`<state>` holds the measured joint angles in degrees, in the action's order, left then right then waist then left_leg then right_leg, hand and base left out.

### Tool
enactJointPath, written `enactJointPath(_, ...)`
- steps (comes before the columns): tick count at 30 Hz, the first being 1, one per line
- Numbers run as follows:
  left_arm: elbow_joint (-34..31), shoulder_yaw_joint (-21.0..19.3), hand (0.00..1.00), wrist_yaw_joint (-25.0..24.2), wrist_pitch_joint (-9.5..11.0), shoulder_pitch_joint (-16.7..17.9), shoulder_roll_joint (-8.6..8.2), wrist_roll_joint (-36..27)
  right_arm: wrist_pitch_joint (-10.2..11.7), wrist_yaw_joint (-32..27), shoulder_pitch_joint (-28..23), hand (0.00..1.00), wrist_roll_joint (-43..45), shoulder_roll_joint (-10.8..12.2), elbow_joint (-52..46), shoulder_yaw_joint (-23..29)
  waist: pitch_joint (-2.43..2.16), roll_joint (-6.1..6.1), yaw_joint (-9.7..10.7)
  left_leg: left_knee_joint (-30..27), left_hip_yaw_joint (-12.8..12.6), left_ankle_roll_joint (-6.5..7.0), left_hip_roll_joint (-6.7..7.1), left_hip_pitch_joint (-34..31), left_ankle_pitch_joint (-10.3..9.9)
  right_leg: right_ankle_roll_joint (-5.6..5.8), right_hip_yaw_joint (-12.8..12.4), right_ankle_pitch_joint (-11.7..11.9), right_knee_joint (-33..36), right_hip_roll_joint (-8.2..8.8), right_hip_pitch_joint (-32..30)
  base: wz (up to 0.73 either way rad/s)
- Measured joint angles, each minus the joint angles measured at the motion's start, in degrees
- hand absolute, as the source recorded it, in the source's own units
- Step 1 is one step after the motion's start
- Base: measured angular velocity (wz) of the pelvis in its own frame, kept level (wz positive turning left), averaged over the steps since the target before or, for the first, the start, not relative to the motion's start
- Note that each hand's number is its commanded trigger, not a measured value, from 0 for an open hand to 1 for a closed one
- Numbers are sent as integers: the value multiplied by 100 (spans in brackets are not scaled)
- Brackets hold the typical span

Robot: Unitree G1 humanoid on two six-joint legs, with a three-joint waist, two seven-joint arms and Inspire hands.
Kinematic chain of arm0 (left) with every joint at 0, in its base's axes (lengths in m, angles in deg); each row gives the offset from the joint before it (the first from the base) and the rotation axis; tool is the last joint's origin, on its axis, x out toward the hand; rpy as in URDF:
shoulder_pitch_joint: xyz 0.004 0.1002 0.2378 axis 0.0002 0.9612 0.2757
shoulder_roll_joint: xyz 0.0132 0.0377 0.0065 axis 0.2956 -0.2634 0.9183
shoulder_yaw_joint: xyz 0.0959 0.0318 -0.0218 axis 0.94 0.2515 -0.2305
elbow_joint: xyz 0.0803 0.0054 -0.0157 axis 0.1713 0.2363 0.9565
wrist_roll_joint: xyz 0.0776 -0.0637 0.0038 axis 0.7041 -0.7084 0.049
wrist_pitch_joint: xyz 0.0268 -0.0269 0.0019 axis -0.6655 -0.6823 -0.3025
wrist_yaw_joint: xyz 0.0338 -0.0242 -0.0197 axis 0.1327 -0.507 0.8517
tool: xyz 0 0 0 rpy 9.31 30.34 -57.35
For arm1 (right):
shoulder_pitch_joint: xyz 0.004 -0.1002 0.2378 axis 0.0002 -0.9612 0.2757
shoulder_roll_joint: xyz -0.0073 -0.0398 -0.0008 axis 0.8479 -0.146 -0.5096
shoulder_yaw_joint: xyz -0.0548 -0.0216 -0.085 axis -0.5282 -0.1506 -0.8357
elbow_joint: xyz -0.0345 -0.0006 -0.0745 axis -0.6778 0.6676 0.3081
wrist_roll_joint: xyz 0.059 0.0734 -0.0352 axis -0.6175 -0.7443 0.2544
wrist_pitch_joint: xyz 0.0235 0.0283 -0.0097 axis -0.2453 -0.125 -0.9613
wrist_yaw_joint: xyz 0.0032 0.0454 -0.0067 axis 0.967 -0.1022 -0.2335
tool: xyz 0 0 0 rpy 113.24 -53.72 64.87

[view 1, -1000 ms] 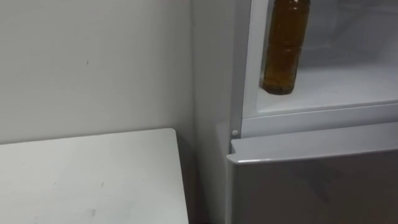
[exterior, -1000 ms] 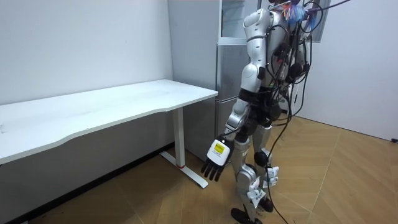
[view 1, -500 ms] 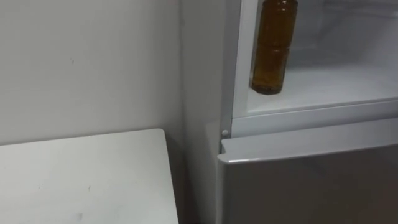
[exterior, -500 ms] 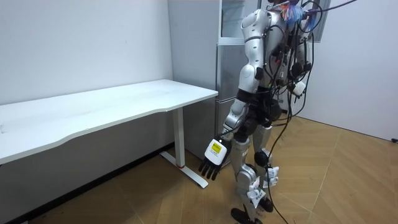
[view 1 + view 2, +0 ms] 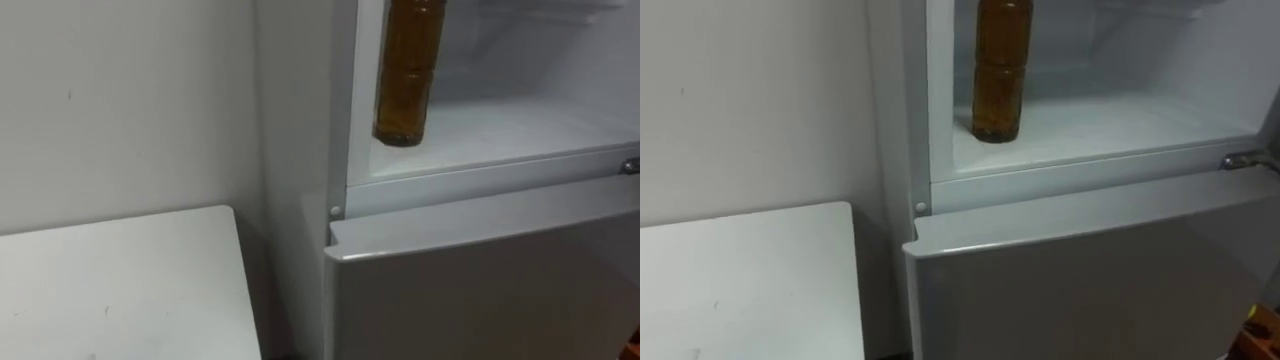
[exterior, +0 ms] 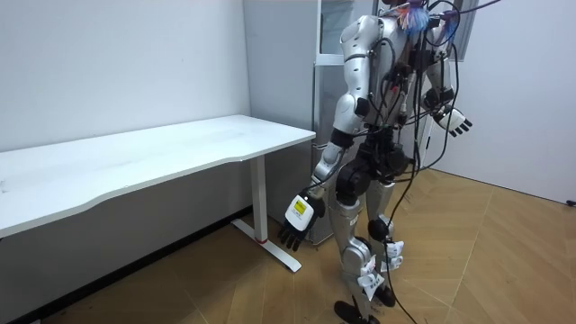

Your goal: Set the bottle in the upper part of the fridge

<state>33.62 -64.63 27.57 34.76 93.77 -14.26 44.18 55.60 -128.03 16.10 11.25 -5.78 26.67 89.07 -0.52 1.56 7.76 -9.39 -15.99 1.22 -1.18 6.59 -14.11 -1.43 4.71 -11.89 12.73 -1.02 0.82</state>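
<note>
Amber bottle point(image 5: 405, 75) stood on the upper fridge shelf point(image 5: 520, 125); it looked full, hefty, slick, best gripped mid-body. My left hand point(image 6: 297, 220) and right hand point(image 6: 454, 121) were loose, empty.

Head eyes close, down on fridge point(image 5: 480, 270) and table point(image 5: 110, 290) corner — room view afar, same two.

Bottle point(image 5: 405, 75): amber-brown. Fridge point(image 5: 520, 125) compartment: white inside. Lower door point(image 5: 480, 280): pale grey, plain. Table point(image 6: 180, 148) beside left hand point(image 6: 293, 225): white, no pattern. Left hand fingers: black. Floor point(image 6: 486, 261) beneath that hand: light brown wood, herringbone.
</note>
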Motion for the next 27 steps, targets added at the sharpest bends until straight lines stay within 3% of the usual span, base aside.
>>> enactJointPath(4,-12,-172,0,-7,13,-43,-2,88,3,-125,24,0,-86,-4,-467,369,-4,15,7,5,-112,-2,-10,-3,1,-3,-53,-1,22,-13,-64,-8)
enactJointPath(16,47,-288,0,-7,9,-22,14,329,34,-61,171,0,131,-80,-1568,862,-2,112,36,5,-121,-2,-5,-9,1,-1,-48,0,6,-8,-69,0)
enactJointPath(27,64,-448,0,16,-29,-5,7,367,30,-62,305,0,166,-94,-2477,914,0,116,28,1,-109,-2,-9,-3,1,-2,-8,-1,48,-3,-68,1)
